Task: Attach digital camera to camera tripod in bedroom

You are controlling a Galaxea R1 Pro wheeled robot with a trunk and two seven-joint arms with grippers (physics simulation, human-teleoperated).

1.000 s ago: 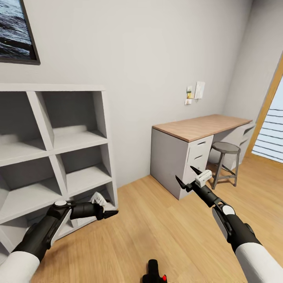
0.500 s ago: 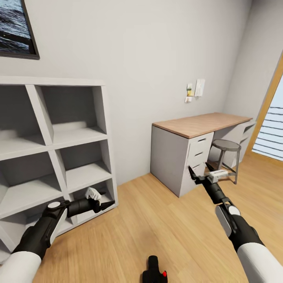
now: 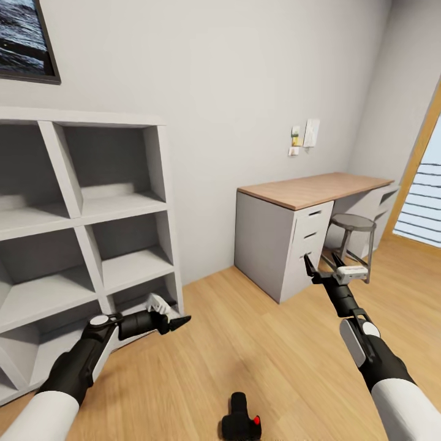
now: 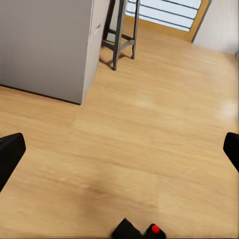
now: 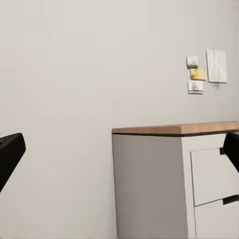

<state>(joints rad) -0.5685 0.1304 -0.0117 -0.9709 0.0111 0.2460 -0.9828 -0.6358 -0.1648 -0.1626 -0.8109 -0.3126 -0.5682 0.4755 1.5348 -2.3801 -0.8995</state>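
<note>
My right gripper [image 3: 323, 262] has swung toward the desk [image 3: 315, 189]; both jaws gape, left gripper [image 3: 179, 321] included. The digital camera [image 3: 241, 419] sits on the floor at 6 o'clock.

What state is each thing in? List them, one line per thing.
digital camera: lying on the wood floor, not held
left gripper: open, empty, low by the shelf unit
right gripper: open, empty, raised toward the desk
shelf unit: visible compartments empty
desk: drawers shut, top bare
stool: upright beside the desk
</note>
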